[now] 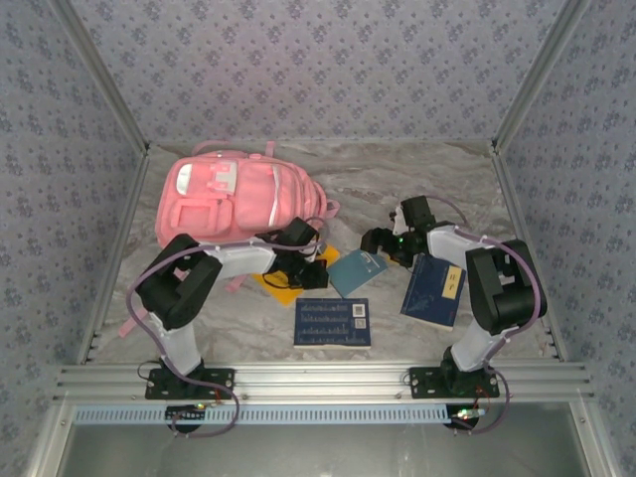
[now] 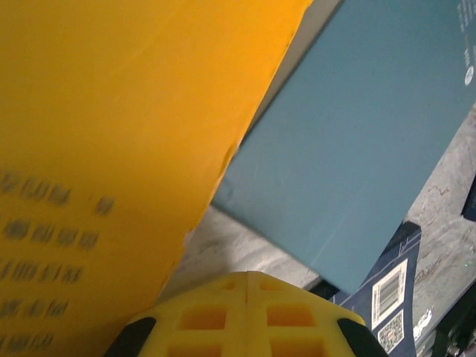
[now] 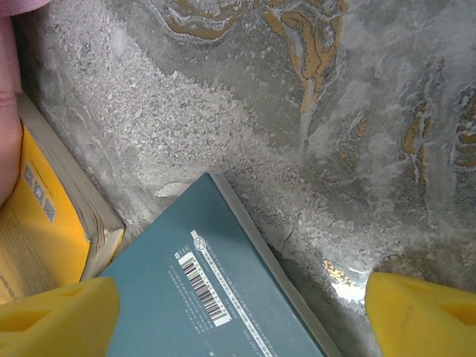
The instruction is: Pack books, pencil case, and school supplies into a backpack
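The pink backpack (image 1: 234,199) lies at the back left. In front of it are the books: a yellow one (image 1: 276,285), a teal one (image 1: 356,270) and two navy ones (image 1: 333,322) (image 1: 434,290). My left gripper (image 1: 306,268) hovers low beside the yellow book (image 2: 111,111), its yellow fingers (image 2: 216,320) shut flush together with nothing visible between them. My right gripper (image 1: 383,241) stands open over the teal book's corner (image 3: 208,297), one fingertip (image 3: 59,320) on each side of it. The pencil case and school supplies are out of view.
A small beige oblong (image 1: 452,285) lies on the right navy book. The marble tabletop (image 3: 297,111) is bare behind the teal book. Patterned walls close in the left, back and right; an aluminium rail (image 1: 318,380) runs along the near edge.
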Motion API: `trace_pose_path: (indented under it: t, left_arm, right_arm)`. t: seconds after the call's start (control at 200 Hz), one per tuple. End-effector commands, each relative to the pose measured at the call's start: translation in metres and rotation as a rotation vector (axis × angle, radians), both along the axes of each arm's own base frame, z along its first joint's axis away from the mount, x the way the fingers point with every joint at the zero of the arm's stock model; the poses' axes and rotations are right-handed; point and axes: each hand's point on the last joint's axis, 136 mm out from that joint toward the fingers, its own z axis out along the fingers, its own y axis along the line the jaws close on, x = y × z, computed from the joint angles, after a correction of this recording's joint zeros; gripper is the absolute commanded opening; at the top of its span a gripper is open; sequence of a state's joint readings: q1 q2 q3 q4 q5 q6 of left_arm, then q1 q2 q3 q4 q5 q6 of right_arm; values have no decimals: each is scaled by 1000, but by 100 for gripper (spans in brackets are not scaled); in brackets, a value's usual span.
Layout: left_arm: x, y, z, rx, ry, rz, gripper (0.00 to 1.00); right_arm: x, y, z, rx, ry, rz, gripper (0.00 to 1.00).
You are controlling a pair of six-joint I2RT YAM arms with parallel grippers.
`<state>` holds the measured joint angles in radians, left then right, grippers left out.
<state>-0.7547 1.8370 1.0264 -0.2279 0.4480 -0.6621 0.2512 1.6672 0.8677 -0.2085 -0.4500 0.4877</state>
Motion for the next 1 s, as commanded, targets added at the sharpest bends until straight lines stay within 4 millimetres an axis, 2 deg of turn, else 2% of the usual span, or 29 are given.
trace_pose_path:
  t: [0.0,0.21,0.35,0.505,0.68,0.849,0.994]
  left_arm:
    - [3,-2,-15,58,-5,-16,0]
    - [-1,-6,-22,70,5,-36,0]
    - [-3,-4,-23,80,6,-43,0]
    - [-5,-3,-25,86,8,-52,0]
    - [-6,-4,-23,92,2,-68,0]
    - [-4,-4,-19,93,-11,-70,0]
    - [-3,-5,-15,88,-18,-71,0]
  right_arm:
    - [-50,33,-14,124,168,99,87]
    - [-61,41,6,207,151,114,85]
    - [-66,37,16,230,153,101,84]
    - [-67,35,39,281,125,75,82]
    - [-74,44,55,368,136,93,76]
    - [-78,42,51,358,147,86,62]
    - [-81,36,43,307,166,72,40]
